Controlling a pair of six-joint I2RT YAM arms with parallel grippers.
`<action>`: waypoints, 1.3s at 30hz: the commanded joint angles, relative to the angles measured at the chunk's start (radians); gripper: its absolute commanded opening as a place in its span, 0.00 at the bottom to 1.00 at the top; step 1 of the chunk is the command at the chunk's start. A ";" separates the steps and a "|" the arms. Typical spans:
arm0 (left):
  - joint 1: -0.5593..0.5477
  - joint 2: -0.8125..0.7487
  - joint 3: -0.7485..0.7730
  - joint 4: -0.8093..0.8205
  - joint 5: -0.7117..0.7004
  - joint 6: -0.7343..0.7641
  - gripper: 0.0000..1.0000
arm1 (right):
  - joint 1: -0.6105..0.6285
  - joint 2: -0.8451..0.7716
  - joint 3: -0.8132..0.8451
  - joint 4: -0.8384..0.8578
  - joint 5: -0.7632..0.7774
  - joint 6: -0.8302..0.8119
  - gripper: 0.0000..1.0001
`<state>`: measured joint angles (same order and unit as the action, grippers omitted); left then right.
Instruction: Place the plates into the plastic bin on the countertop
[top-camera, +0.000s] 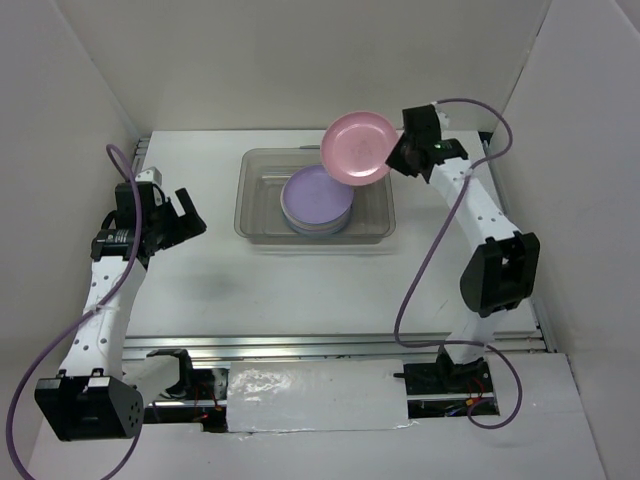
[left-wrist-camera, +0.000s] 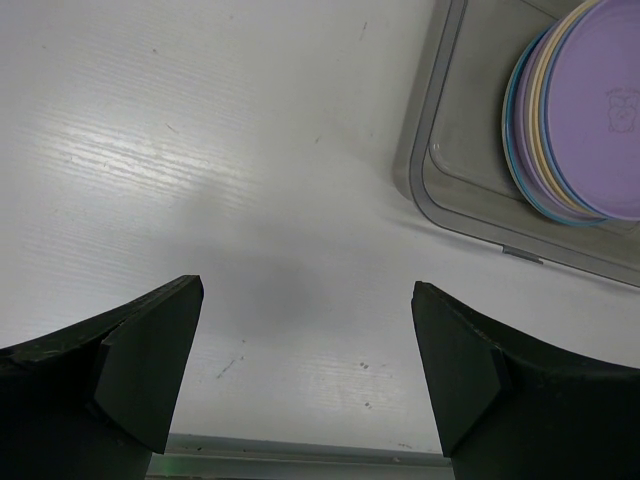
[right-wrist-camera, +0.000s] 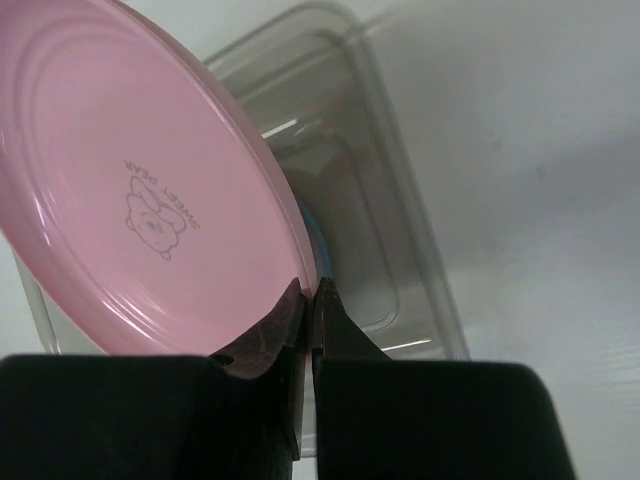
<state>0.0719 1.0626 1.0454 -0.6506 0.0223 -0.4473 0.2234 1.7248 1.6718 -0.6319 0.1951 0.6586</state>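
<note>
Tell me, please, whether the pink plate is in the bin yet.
Not yet: the right gripper pinches the pink plate by its rim, holding it tilted above the far-right corner of the bin.

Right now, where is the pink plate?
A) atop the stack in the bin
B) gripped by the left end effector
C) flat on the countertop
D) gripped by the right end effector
D: the right end effector pinches the pink plate over the bin.

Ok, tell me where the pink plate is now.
Top view, upper middle: the pink plate is held tilted by its rim in the right gripper, over the far right corner of the bin, just beyond the purple plate stacked inside.
</note>
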 joint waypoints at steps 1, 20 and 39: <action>0.006 -0.001 -0.004 0.028 -0.018 0.010 0.99 | 0.066 0.076 0.092 -0.022 -0.154 -0.034 0.00; 0.006 0.000 -0.005 0.028 -0.016 0.015 0.99 | 0.169 0.075 0.014 -0.011 -0.094 0.021 1.00; 0.006 -0.266 0.137 -0.167 -0.300 -0.015 0.99 | 0.333 -0.996 -0.356 -0.313 0.241 -0.156 1.00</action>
<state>0.0719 0.8482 1.1213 -0.7784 -0.2661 -0.4522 0.5285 0.7860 1.3636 -0.8104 0.4084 0.5262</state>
